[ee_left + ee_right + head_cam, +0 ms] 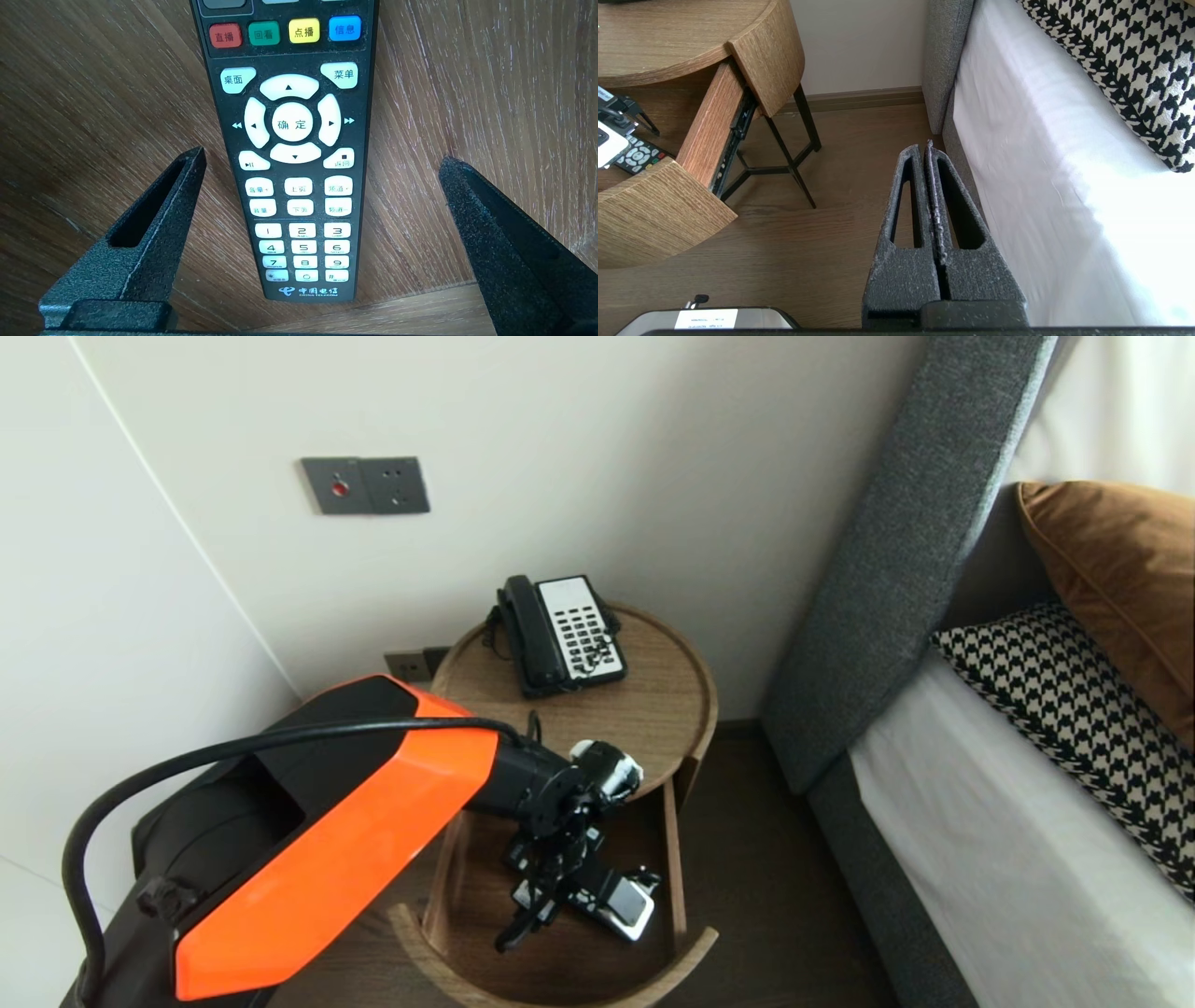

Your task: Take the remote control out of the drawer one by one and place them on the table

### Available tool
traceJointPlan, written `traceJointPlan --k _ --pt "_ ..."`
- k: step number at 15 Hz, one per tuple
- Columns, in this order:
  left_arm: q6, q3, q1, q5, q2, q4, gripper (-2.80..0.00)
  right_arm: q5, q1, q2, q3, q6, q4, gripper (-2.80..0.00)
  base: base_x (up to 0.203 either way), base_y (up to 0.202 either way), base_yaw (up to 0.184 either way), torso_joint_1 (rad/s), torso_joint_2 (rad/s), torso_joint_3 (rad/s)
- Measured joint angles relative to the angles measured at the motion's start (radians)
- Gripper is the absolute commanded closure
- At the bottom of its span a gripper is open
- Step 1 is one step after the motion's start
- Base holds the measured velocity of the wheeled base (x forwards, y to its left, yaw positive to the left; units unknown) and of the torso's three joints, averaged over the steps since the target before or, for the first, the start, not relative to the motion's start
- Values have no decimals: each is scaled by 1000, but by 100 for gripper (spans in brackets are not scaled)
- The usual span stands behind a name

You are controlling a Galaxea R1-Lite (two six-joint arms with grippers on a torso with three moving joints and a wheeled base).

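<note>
A black remote control (294, 154) with white buttons and a row of coloured ones lies flat on the wooden floor of an open drawer (674, 859). My left gripper (323, 159) hangs straight over it, open wide. One finger (163, 219) stands on each side of the remote, clear of its edges. In the head view the orange left arm reaches down into the drawer and the left gripper (565, 901) hides most of the remote. The remote (640, 158) also shows in the right wrist view. My right gripper (925, 149) is shut on nothing, parked above the floor beside the bed.
The drawer belongs to a round wooden bedside table (653, 719) with a black telephone (563, 633) on top and thin black legs (794, 154). A bed (980, 859) with a grey headboard (896, 569) and a houndstooth pillow (1074, 709) stands to the right. Walls close the back and left.
</note>
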Motion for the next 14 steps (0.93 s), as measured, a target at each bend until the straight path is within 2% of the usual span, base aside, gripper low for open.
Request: traceJointPlan --k 3,7,14 --pt "-1 18 0 -3 -10 -5 -280 0 0 0 0 0 0 0 0 0 0 0 0 0" --pt "-53 24 0 -7 -15 -54 -280 0 0 0 0 0 0 0 0 0 0 0 0 0" --pt "-85 33 -8 -21 -15 -97 -280 0 0 0 0 0 0 0 0 0 0 0 0 0"
